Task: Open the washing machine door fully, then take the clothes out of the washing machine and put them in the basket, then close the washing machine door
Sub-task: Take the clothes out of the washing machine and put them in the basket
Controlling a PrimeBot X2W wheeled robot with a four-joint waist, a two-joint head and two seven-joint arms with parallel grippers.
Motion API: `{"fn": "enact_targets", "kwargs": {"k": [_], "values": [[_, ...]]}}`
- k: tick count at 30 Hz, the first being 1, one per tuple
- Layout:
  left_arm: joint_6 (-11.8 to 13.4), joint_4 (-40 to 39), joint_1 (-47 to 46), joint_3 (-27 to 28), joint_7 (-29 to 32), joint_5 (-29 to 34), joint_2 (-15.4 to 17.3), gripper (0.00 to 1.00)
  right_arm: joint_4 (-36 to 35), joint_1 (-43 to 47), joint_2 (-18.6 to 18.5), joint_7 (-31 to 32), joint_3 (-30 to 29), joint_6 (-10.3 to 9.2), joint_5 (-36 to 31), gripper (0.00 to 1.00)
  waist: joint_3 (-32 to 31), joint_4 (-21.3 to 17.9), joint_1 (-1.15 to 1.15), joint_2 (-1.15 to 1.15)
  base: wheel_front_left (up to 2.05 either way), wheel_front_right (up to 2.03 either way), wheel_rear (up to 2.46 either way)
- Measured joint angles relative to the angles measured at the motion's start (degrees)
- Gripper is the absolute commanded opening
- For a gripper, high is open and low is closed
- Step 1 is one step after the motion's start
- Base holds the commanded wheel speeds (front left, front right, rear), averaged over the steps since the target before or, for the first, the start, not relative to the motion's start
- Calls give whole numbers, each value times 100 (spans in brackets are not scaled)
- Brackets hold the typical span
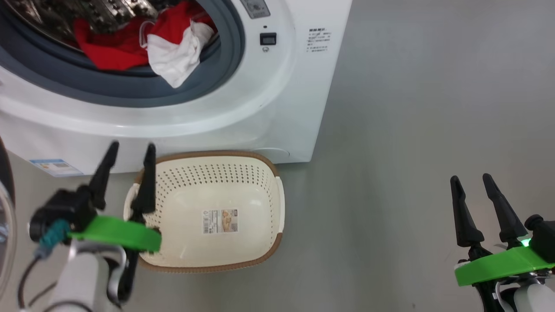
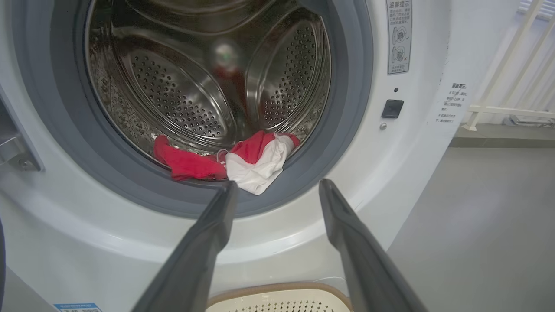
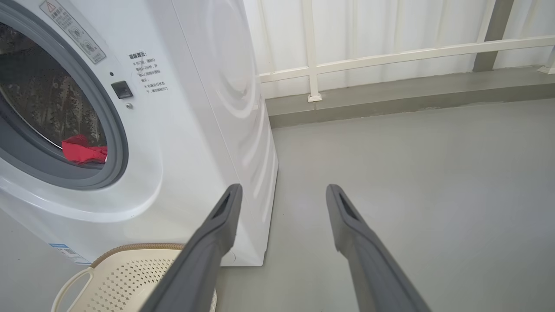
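The washing machine (image 1: 277,86) stands with its mouth open, and an edge of the washing machine door (image 1: 6,186) shows swung out at the far left. The clothes lie at the drum's front lip: a red garment (image 1: 117,47) and a white cloth (image 1: 175,58) that hangs over the grey gasket. In the left wrist view the red garment (image 2: 186,162) and white cloth (image 2: 256,171) lie just beyond my open left gripper (image 2: 278,185). The basket (image 1: 269,190) sits on the floor in front of the machine with nothing in it. My left gripper (image 1: 132,147) hovers over the basket's left rim. My right gripper (image 1: 470,178) is open over bare floor.
Grey floor (image 1: 412,130) spreads to the right of the machine. In the right wrist view a white railing (image 3: 390,56) and a low kerb run along the far wall behind the machine (image 3: 195,130), and the basket (image 3: 130,277) shows at the bottom left.
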Motion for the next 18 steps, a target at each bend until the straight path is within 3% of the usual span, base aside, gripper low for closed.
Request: {"fn": "enact_targets", "kwargs": {"k": [10, 18], "values": [[0, 1981, -2360, -299, 29, -502, 435, 100, -45, -391, 112, 0, 147, 0, 8, 100, 642, -202, 0, 0, 0, 0, 0], [0, 3186, -3885, -888, 524, -897, 612, 100, -116, -682, 209, 0, 171, 0, 16, 100, 1173, -376, 0, 0, 0, 0, 0]]}}
